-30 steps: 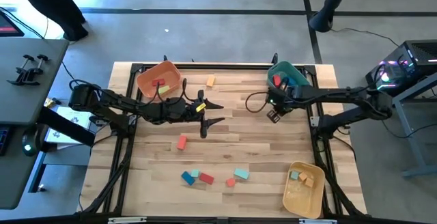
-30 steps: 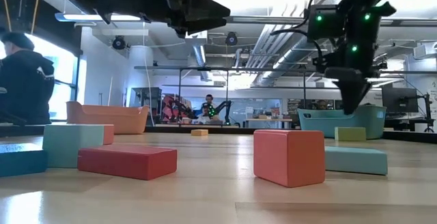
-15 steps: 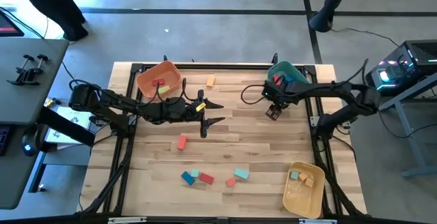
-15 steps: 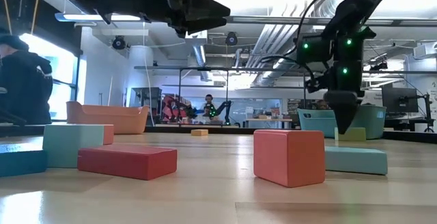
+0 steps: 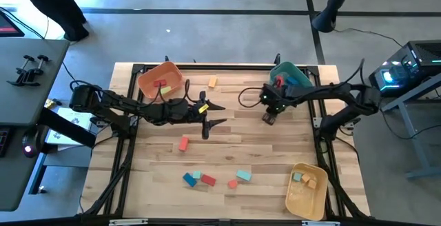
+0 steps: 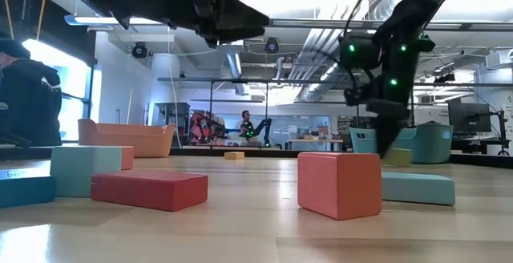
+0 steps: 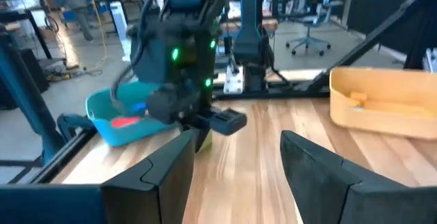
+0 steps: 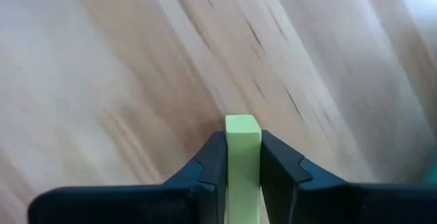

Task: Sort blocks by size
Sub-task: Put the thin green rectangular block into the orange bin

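Note:
My right gripper (image 5: 267, 118) is shut on a small light green block (image 8: 242, 138) low over the table, left of the teal bin (image 5: 289, 74). It also shows in the low view (image 6: 386, 139). My left gripper (image 5: 215, 114) hangs open and empty, high above the table's middle. Loose blocks lie on the table: a red-orange one (image 5: 183, 143), an orange one (image 5: 212, 82), and a blue (image 5: 188, 179), teal (image 5: 243, 176) and red (image 5: 208, 180) group near the front edge. My right gripper pinches the light green block by two opposite sides (image 8: 242, 157) between its fingers (image 8: 213, 159). The fingers point down from above. The block's end (image 8: 242, 123) sticks out past the fingertips. Whether it rests on the table, I cannot tell.
The orange bin (image 5: 160, 80) at the far left holds a red and a green block. The teal bin holds red and blue ones. The yellow bin (image 5: 308, 190) at the near right holds teal and orange ones. A person stands beyond the table's left side (image 6: 28, 95).
My right gripper has gone toward the table's left edge and down, away from the teal bin.

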`<control>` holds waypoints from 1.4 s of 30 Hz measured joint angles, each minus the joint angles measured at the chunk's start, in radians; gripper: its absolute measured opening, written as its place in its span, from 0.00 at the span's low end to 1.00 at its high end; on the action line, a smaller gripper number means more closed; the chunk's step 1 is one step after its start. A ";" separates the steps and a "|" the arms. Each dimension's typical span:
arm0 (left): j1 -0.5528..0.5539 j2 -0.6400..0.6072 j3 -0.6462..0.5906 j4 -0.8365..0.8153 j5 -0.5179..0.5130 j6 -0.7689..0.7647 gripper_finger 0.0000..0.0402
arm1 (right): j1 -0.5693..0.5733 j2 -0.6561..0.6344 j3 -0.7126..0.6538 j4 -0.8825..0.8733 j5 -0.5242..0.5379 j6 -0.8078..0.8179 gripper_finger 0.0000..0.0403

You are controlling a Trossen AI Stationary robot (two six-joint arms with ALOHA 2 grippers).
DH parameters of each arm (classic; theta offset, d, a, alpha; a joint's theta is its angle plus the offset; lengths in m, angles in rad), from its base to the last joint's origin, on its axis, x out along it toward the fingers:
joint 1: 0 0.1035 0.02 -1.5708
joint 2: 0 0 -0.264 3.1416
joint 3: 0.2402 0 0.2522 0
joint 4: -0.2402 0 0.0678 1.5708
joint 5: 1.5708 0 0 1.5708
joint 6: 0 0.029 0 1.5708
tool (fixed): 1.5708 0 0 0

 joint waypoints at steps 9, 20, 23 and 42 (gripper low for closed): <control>0.012 0.000 -0.137 0.225 0.001 -0.003 0.50 | 0.264 -0.001 0.000 0.638 0.110 0.025 0.13; -0.008 0.001 -0.222 0.363 0.080 0.004 0.50 | 0.541 -0.002 0.000 1.325 0.244 -0.284 0.13; -0.040 0.003 -0.196 0.369 0.097 0.054 0.50 | 0.578 -0.002 0.000 1.443 0.244 -0.368 0.13; -0.083 0.151 -0.001 0.366 0.059 0.139 0.50 | 0.614 0.013 0.000 1.507 0.208 -0.373 0.13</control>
